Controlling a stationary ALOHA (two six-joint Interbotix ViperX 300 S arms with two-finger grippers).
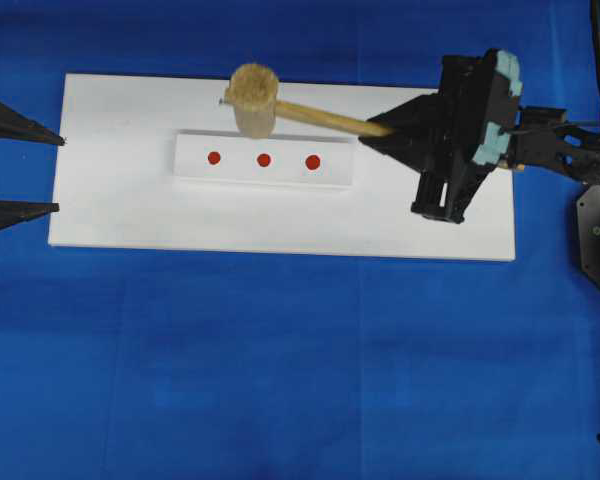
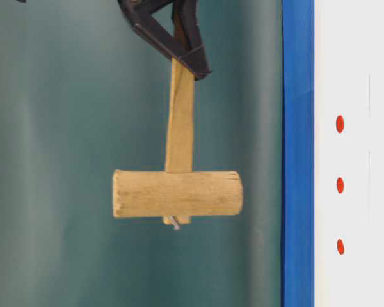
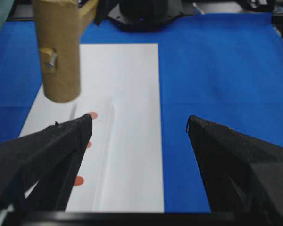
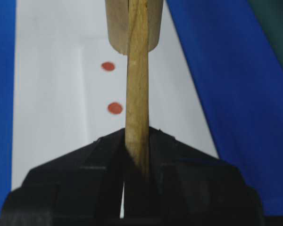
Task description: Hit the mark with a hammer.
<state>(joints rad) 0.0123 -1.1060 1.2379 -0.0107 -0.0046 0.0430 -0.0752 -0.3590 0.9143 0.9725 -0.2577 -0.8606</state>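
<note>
— What's the right gripper [image 1: 380,131] doing?

— It's clamping its jaws tight on the handle of the hammer [image 1: 255,98], holding it up off the white board [image 1: 130,215]. The wooden head is hanging in the air just behind the raised strip [image 1: 195,165], between the left dot and the mark [image 1: 264,160].

— Touching the strip?

— No, it's sitting clear above it in the side view.

— And the left gripper [image 3: 139,129]?

— Its jaws are standing wide with nothing between them, waiting at the board's left edge, high above the blue cloth [image 1: 280,380].
</note>
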